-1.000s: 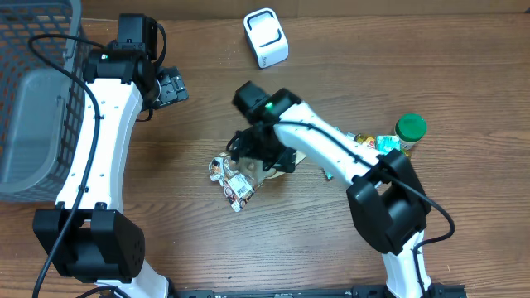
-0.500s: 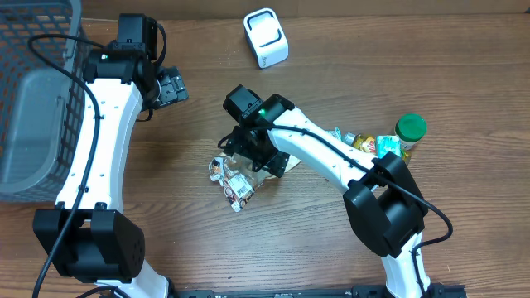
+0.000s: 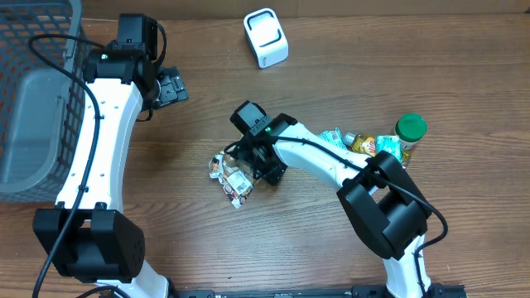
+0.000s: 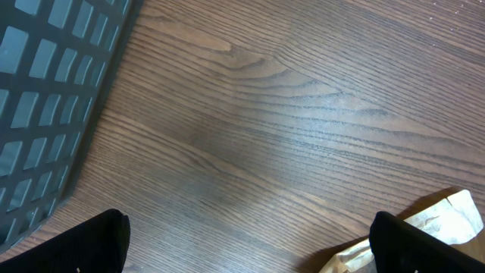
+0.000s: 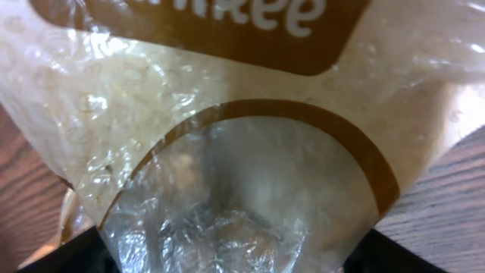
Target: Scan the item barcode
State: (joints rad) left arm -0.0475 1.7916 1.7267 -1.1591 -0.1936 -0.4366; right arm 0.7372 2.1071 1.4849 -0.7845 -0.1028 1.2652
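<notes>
The item, a crinkled snack bag [image 3: 230, 180] of clear plastic with a brown and white label, lies in the middle of the table. My right gripper [image 3: 255, 168] is down over its right end. In the right wrist view the bag [image 5: 227, 152] fills the picture and sits between my two dark fingertips [image 5: 64, 256], which stand wide apart at the bottom corners. A barcode shows on the bag's label in the overhead view. The white scanner [image 3: 266, 37] stands at the back of the table. My left gripper [image 3: 171, 87] hovers open at the back left, with only bare wood between its fingers [image 4: 83, 241].
A grey mesh basket [image 3: 33, 99] stands at the far left, its wall [image 4: 45, 91] also in the left wrist view. A green-lidded bottle [image 3: 410, 129] and some packets [image 3: 364, 142] lie at the right. A pale wrapper edge [image 4: 439, 220] shows beside the left gripper's right finger.
My right gripper has come down and slightly left onto the snack bag, and its jaws have started to narrow around it. The left arm has stayed still.
</notes>
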